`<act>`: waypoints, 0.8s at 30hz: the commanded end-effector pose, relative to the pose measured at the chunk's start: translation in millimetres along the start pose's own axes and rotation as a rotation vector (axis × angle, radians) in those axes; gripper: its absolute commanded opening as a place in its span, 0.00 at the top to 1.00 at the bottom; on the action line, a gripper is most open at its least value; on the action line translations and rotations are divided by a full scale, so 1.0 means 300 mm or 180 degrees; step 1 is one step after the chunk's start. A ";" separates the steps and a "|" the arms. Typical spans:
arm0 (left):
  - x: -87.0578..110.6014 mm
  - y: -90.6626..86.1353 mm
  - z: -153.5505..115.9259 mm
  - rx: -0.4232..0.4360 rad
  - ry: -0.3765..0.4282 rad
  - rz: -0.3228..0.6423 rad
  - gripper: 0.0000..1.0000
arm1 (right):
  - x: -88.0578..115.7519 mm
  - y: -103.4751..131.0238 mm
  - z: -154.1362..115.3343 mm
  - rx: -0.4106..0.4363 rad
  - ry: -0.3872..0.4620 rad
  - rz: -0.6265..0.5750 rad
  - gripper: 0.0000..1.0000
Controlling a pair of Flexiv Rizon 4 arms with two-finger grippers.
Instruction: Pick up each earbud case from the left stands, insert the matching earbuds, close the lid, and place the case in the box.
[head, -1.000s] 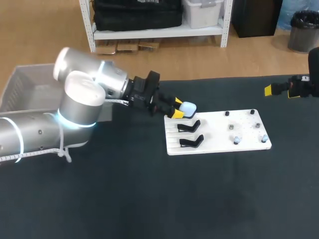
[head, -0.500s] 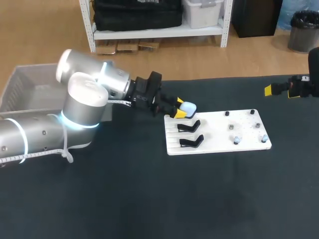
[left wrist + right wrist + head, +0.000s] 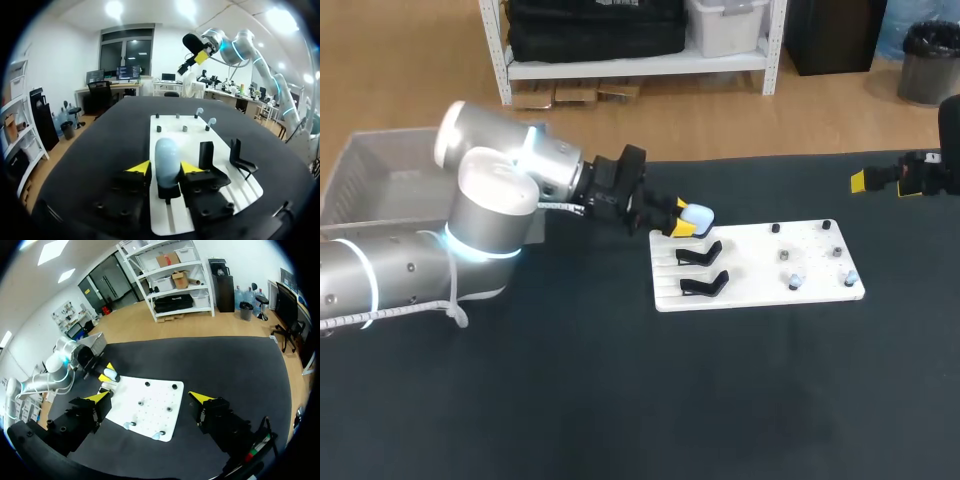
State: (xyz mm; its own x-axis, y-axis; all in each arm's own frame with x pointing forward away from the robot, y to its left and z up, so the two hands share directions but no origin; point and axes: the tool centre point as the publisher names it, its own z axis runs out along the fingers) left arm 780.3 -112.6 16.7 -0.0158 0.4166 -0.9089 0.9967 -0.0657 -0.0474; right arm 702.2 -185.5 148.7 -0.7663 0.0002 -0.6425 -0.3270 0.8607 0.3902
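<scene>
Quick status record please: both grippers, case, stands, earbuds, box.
left gripper: shut on case
case: light blue, at board's back-left corner
board: white, mid-table
stands: two black, empty
earbuds: two, on the board's right side
right gripper: open, holding nothing, away from board
box: grey, off the table's left

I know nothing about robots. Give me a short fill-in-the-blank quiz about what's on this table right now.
1. The left gripper grips a pale ___ case between its yellow-tipped fingers.
2. On the white board, ___ black stands have nothing on them.
3. The right gripper holds nothing, and its fingers are ___.
Missing words: blue; two; open.
</scene>
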 end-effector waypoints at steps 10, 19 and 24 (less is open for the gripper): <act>-0.008 -0.011 -0.019 -0.0054 -0.0066 0.0058 1.00 | 0.000 0.000 -0.004 -0.0002 0.0004 -0.0002 0.00; -0.159 -0.082 -0.082 -0.0273 -0.0442 0.0273 1.00 | 0.000 0.000 -0.004 -0.0002 0.0004 -0.0002 0.00; -0.258 -0.125 -0.117 -0.0365 -0.0675 0.0360 1.00 | 0.000 0.000 -0.004 -0.0002 0.0004 -0.0002 0.00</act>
State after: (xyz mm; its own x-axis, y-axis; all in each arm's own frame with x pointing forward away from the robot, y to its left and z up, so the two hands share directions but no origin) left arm 770.1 -117.9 93.1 0.0870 0.2186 -0.9719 0.9932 -0.0955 0.0674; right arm 702.2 -185.4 148.7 -0.7663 0.0002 -0.6425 -0.3269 0.8607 0.3902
